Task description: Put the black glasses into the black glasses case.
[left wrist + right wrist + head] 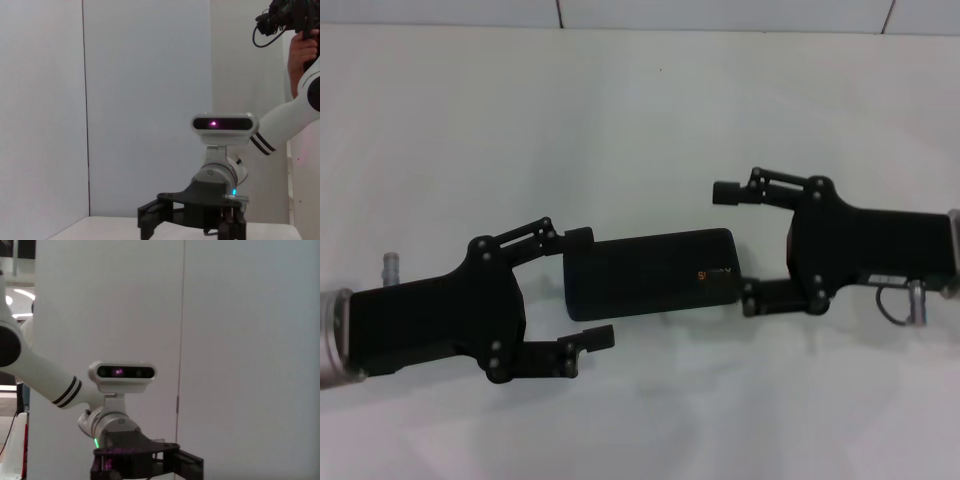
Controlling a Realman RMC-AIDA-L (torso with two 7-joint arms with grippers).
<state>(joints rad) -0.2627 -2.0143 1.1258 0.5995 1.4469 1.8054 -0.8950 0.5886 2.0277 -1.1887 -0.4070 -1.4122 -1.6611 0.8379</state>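
Note:
The black glasses case (645, 273) lies shut on the white table (620, 120) at the middle of the head view, its orange lettering at its right end. My left gripper (588, 287) is open, its two fingers on either side of the case's left end. My right gripper (738, 245) is open at the case's right end, one finger close to its near corner. The black glasses are not in view. The left wrist view shows my right gripper (192, 220) from the front, and the right wrist view shows my left gripper (145, 460).
A white wall stands behind the table (720, 12). The other arm's wrist camera shows in both wrist views (223, 123) (122, 372). A person's hand with a dark camera (300, 45) is off to the side in the left wrist view.

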